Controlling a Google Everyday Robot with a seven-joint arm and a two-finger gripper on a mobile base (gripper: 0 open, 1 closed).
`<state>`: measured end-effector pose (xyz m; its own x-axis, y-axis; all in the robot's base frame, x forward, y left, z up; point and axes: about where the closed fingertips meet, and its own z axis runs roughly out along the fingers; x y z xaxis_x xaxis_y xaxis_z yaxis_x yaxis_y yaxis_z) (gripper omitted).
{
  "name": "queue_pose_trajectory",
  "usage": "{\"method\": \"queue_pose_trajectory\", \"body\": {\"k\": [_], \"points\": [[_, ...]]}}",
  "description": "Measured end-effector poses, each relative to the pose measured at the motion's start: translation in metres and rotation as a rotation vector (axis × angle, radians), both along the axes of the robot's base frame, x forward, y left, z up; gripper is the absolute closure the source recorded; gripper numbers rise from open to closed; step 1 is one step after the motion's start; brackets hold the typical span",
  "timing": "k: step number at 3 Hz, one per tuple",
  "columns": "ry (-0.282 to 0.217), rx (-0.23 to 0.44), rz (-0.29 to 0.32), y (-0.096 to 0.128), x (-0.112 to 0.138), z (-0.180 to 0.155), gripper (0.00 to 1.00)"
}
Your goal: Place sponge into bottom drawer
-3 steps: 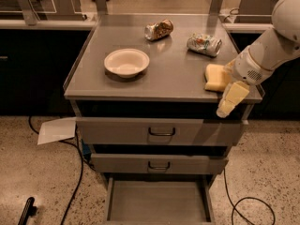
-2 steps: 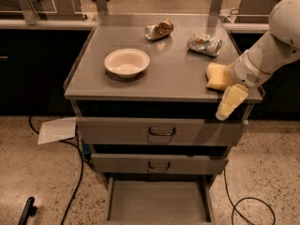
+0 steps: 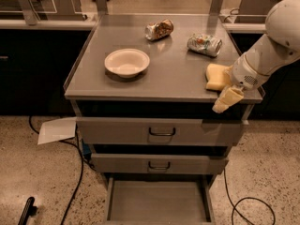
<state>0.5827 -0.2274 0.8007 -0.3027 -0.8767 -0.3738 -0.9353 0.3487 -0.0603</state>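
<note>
The pale yellow sponge lies on the grey cabinet top near its front right corner. My gripper hangs at the end of the white arm, right beside the sponge's right side and reaching down over the top's front edge. The sponge touches or nearly touches the gripper's wrist. The bottom drawer is pulled open at floor level, directly below and left of the gripper, and its grey floor is bare.
A white bowl sits at the middle left of the top. Two crushed cans lie toward the back. Two closed drawers with dark handles sit above the open one. Cables and a sheet of paper lie on the floor.
The gripper has shifted very slightly to the left along the front edge. The sponge and everything else stay where they were.
</note>
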Motion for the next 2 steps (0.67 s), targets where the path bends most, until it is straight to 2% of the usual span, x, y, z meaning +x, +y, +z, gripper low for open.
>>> {"method": "queue_pose_trajectory", "body": {"k": [2], "points": [[0.0, 0.0, 0.0, 0.0, 0.0, -0.0001, 0.89]]}}
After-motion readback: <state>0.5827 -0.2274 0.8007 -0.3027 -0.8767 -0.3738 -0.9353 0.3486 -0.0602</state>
